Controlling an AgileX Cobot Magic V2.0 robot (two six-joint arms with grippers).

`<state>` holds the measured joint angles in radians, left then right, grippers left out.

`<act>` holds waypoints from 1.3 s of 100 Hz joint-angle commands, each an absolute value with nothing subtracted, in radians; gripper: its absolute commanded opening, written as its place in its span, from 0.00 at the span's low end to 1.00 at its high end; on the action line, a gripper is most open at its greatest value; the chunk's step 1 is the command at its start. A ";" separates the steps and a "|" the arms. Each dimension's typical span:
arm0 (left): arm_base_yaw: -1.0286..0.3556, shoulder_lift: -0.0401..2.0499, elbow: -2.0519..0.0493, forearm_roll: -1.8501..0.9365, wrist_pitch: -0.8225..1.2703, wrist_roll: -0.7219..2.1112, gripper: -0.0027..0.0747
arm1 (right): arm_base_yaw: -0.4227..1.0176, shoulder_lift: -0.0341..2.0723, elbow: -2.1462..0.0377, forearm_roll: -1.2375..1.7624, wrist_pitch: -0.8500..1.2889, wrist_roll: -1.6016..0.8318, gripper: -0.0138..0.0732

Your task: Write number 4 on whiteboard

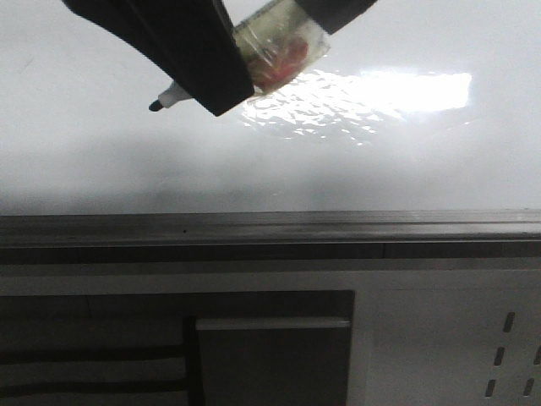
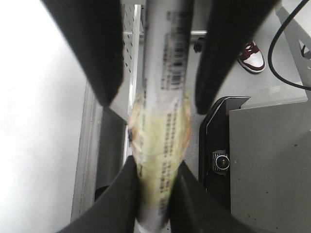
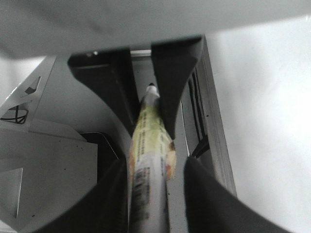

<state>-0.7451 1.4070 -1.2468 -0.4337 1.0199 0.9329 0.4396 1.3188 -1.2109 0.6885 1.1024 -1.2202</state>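
Note:
The whiteboard (image 1: 380,169) fills the upper front view, glossy with glare; no drawn number 4 shows on it. A white marker (image 1: 279,51) wrapped in yellowish tape points its dark tip (image 1: 157,105) to the left, close to the board. My left gripper (image 1: 211,93) is shut on the marker, clamped on the barrel in the left wrist view (image 2: 156,167). My right gripper (image 1: 325,21) straddles the marker's rear end, open; in the right wrist view (image 3: 154,162) one finger lies against the marker (image 3: 148,160) and the other stands clear of it.
A grey metal rail (image 1: 270,224) runs along the board's lower edge. Dark panelled furniture (image 1: 270,355) and a perforated pale panel (image 1: 507,355) stand below it. The left wrist view shows a shoe (image 2: 251,56), a black cable (image 2: 286,48) and a dark device (image 2: 221,160) on the floor.

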 commanded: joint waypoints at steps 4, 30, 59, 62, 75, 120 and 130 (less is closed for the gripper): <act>-0.753 1.379 -1.279 -0.470 0.983 0.935 0.01 | 0.440 1.296 -1.242 0.734 1.087 -1.235 0.26; -0.751 1.376 -1.279 -0.477 0.923 0.931 0.51 | 0.440 1.293 -1.242 0.734 1.087 -1.233 0.14; -0.610 1.254 -1.263 -0.490 0.914 0.829 0.61 | 0.438 1.197 -1.242 0.471 1.006 -0.908 0.14; -0.583 1.232 -1.252 -0.498 0.914 0.822 0.61 | 0.438 1.180 -1.239 0.436 1.005 -0.857 0.14; -0.475 1.122 -1.163 -0.565 0.909 0.821 0.61 | 0.396 1.120 -1.190 0.329 0.957 -0.620 0.14; -0.240 0.752 -0.823 -0.672 0.693 0.818 0.60 | 0.318 0.972 -1.031 0.367 0.823 -0.542 0.14; -0.241 0.750 -0.823 -0.675 0.690 0.818 0.60 | 0.318 0.996 -1.052 0.419 0.848 -0.542 0.14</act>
<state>-0.2451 0.7580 -0.7997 -0.6281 0.7632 0.8276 0.3241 0.9883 -1.0087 0.3563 0.8921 -0.5427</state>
